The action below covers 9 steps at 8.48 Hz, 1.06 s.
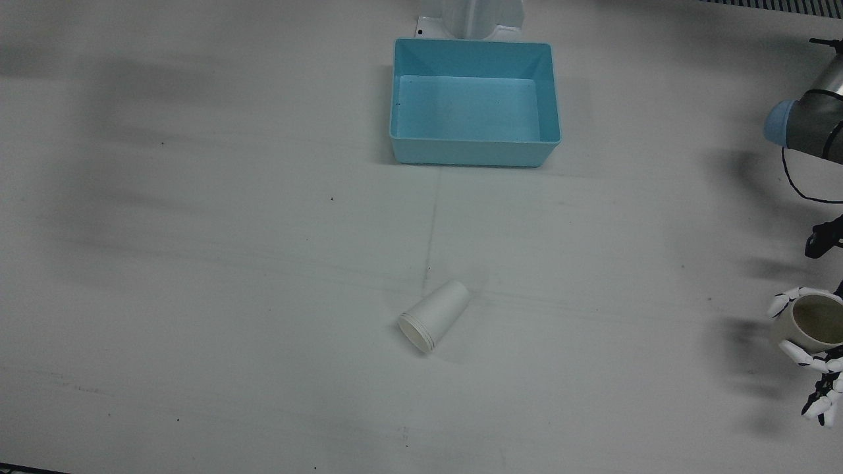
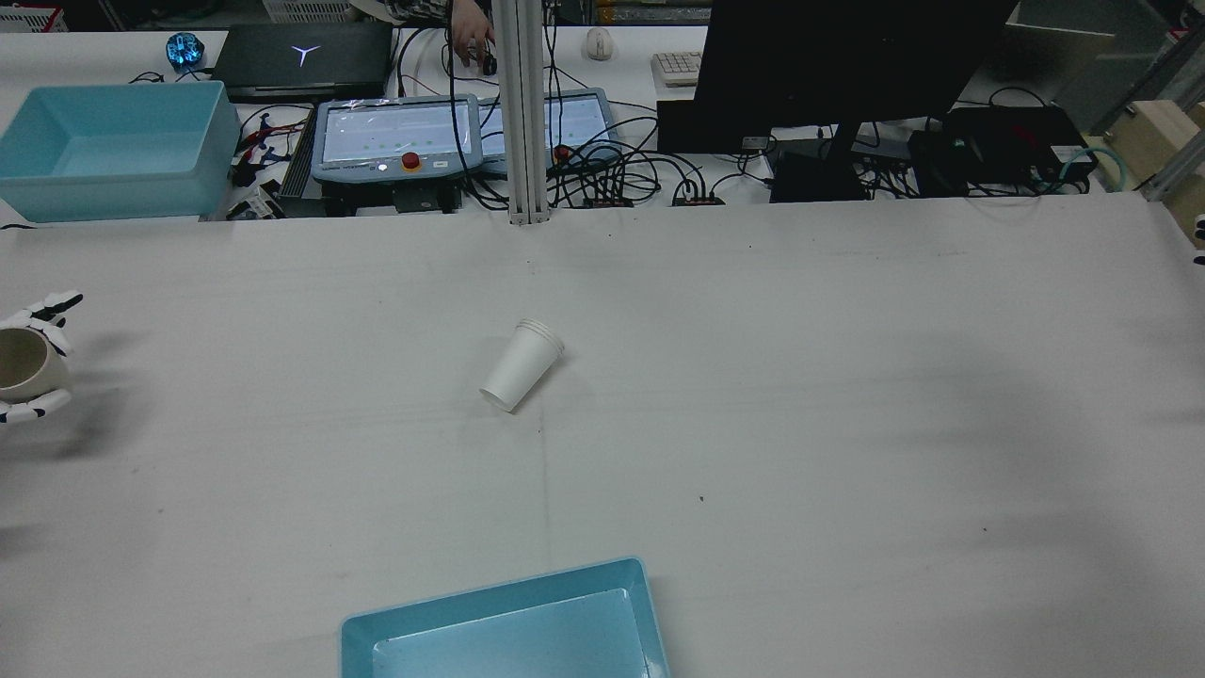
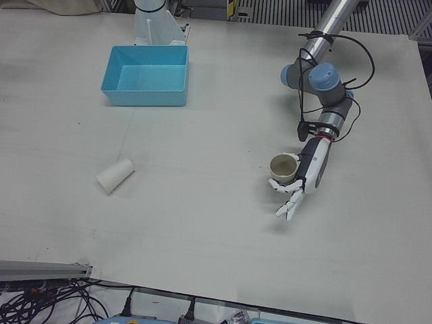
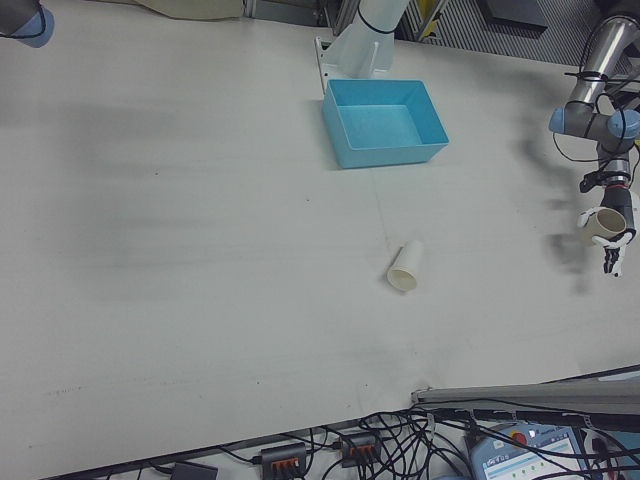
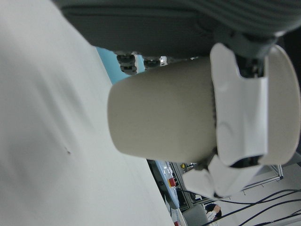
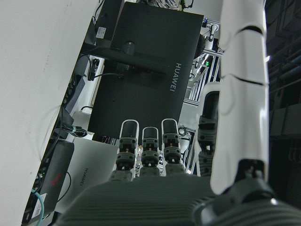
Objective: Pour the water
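The left hand (image 3: 298, 181) holds a beige cup (image 3: 283, 167) upright above the table (image 3: 202, 236), well off to the side of the blue bin (image 3: 146, 75) that sits near the robot's edge. Its fingers (image 5: 237, 117) are wrapped around the cup's wall just under the rim, with some fingertips showing on either side of the cup in the rear view. The cup's mouth faces up; its inside looks dark, and whether it holds any water cannot be told. In the left hand view the cup's base hangs clear of the table surface.

Taking the blue bin as the landmark, a white paper cup (image 1: 435, 315) lies on its side on the table, well apart from the bin on the operators' side and roughly in line with the bin's middle. Its open rim points away from the bin and its closed base points back toward it. Nothing touches it. The bin itself is open at the top, and its floor looks bare.

The right hand (image 6: 188, 155) shows in its own camera, and its fingertips at the rear view's right edge, well away from the bin, with fingers stretched out straight and spread, holding nothing. Behind it stands a dark monitor (image 6: 141, 75).
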{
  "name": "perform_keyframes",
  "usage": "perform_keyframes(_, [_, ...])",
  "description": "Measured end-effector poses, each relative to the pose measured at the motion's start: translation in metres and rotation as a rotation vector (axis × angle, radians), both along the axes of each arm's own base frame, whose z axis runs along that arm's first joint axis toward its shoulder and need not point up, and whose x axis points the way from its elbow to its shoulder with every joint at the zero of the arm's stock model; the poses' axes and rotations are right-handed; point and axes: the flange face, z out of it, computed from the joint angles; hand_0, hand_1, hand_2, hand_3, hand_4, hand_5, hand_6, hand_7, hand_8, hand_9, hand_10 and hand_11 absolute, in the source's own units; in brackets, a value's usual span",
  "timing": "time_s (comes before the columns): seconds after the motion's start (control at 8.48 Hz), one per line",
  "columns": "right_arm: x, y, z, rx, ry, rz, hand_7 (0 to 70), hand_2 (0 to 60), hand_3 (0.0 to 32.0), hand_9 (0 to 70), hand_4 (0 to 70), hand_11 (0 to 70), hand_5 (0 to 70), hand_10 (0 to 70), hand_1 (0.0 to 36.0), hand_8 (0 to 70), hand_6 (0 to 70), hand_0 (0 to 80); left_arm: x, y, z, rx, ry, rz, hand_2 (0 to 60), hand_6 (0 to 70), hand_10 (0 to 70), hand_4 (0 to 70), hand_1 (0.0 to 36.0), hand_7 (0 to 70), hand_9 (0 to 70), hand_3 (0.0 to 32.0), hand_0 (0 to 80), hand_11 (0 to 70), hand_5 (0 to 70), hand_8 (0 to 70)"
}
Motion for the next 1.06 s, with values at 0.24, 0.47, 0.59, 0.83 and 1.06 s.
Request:
perform_keyframes(0.24, [0.004, -0.006, -0.007, 0.026, 0.0, 0.005, 23.2, 5.0, 0.0, 16.2, 68.4, 24.9, 47.5, 16.1, 22.3, 17.2, 24.5, 74.0, -0.035, 0.028, 0.062, -0.035, -0.031, -0.025, 0.0, 11.5, 3.2, 42.8, 12.0, 13.6, 2.8, 0.0, 58.6, 5.6, 56.4, 6.0])
perform_keyframes(0.47, [0.005, -0.009, -0.016, 0.045, -0.001, 0.006, 23.6, 5.3, 0.0, 15.9, 69.8, 24.7, 47.9, 15.9, 23.4, 17.0, 24.9, 79.1, -0.042, 0.035, 0.084, -0.034, -0.066, -0.038, 0.0, 11.0, 2.8, 41.0, 7.7, 14.6, 2.7, 0.0, 56.9, 4.9, 27.4, 5.7])
perform_keyframes(0.59, [0.005, -0.01, -0.021, 0.055, -0.002, 0.006, 23.6, 5.4, 0.0, 15.9, 70.0, 24.7, 48.0, 15.9, 23.6, 17.0, 24.9, 80.0, -0.035, 0.032, 0.082, -0.026, -0.071, -0.048, 0.0, 10.9, 2.5, 40.3, 6.1, 14.8, 2.5, 0.0, 56.0, 4.3, 22.7, 5.5])
perform_keyframes(0.83, [0.005, -0.01, -0.03, 0.07, -0.004, 0.006, 23.5, 5.4, 0.0, 15.6, 70.0, 24.8, 48.5, 16.0, 24.2, 16.7, 24.6, 80.0, -0.017, 0.021, 0.071, -0.005, -0.056, -0.054, 0.0, 9.2, 1.9, 34.5, 5.6, 13.6, 1.4, 0.0, 55.7, 3.5, 18.7, 4.3])
perform_keyframes(1.06, [0.005, -0.011, -0.04, 0.09, -0.007, 0.004, 24.0, 6.2, 0.0, 15.6, 70.0, 25.0, 49.3, 16.1, 24.6, 16.9, 25.3, 80.0, -0.003, 0.012, 0.058, 0.012, -0.037, -0.049, 0.0, 7.4, 1.0, 26.4, 6.2, 12.2, 1.0, 0.0, 56.2, 2.4, 16.1, 3.6])
